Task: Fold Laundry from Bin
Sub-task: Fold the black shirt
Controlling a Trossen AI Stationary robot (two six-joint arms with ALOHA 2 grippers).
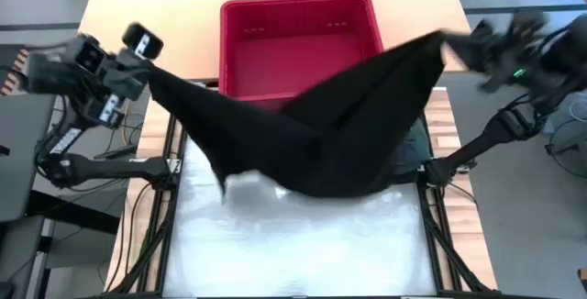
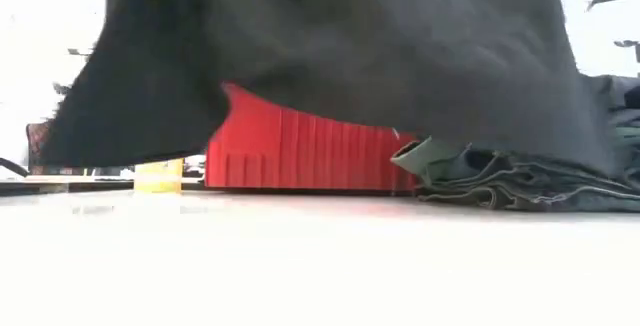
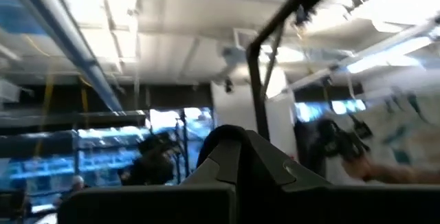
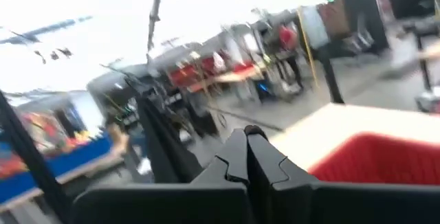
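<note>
Table (image 1: 303,244): pale work surface, near half bare. Bin (image 1: 303,38): red, at the far middle of the table, looks empty from above; its ribbed wall shows in the low view under the hanging cloth.

Black garment (image 1: 312,138): big dark cloth stretched in the air between both arms, over the table's middle and the bin's near edge. Long axis runs left to right, ends high, middle sagging toward the table in a wide V. Judged soft, light, limp, no stiffness; it will drape and swing, not slip much. Best held at corners or along an edge, as now.

Folded pile (image 2: 520,181): dark green and charcoal laundry on the table at right, near the bin, partly under the black cloth.

Left gripper (image 1: 142,68): raised at the far left, fingers together, pinching the garment's left end. Right gripper (image 1: 456,47): raised at the far right, fingers together on the right end; blurred, so exact contact is hard to see.

Yellowish object (image 2: 158,174): small, left of the bin in the low view, unclear what.
</note>
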